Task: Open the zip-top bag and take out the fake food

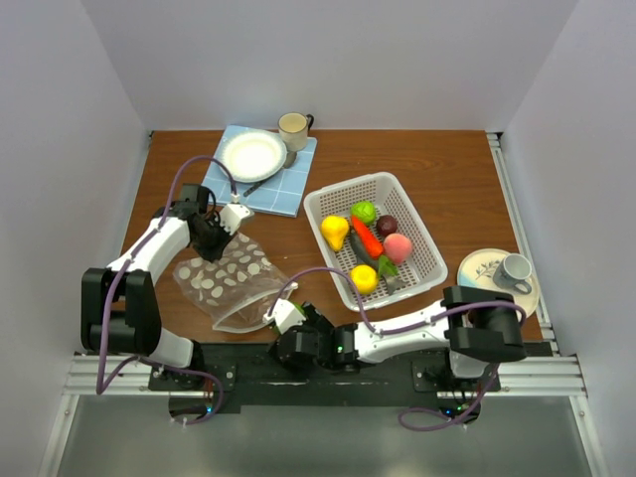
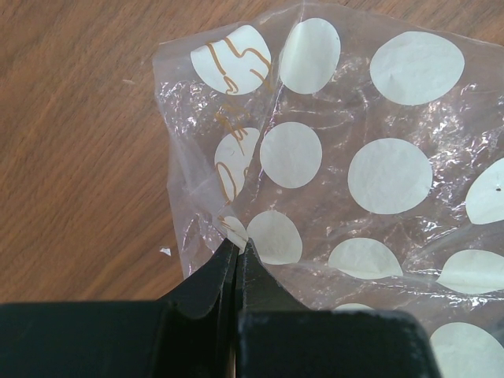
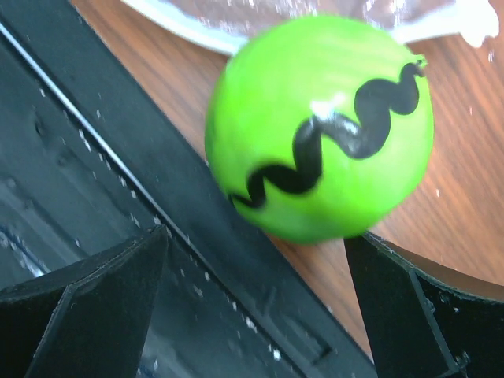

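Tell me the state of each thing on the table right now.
Left hand: shut on bag corner.
Right hand: open, green ball between its fingers.
Bag: flat on table.
Green ball: on table, outside bag.
Basket: holding fake food.
Tan mug: upright.

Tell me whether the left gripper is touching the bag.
Touching. The left wrist view shows the left gripper shut on the edge of the bag, with the plastic pinched between its tips.
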`<state>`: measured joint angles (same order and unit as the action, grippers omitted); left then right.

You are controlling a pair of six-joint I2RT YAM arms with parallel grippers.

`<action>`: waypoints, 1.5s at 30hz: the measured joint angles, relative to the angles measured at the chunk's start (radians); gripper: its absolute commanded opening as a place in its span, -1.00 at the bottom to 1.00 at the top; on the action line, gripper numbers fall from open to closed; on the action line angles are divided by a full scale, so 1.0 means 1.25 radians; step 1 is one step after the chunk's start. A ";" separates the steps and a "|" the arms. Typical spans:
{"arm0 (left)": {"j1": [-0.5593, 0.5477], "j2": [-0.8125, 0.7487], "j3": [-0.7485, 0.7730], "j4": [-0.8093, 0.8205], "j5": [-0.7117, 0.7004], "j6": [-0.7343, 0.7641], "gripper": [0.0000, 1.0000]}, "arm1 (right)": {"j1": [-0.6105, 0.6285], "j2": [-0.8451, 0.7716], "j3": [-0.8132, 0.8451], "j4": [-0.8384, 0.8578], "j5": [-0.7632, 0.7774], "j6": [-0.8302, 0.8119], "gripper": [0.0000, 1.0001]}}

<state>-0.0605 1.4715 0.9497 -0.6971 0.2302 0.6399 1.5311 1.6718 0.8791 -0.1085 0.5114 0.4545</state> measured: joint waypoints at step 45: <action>0.000 0.000 0.000 0.008 -0.002 0.006 -1.00 | -0.435 -0.155 0.151 0.030 -0.002 -0.228 -0.43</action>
<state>-0.0605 1.4719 0.9497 -0.6872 0.2276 0.6476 0.9871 1.4780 1.0676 -0.0715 0.5091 0.1699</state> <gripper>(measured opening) 0.018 0.844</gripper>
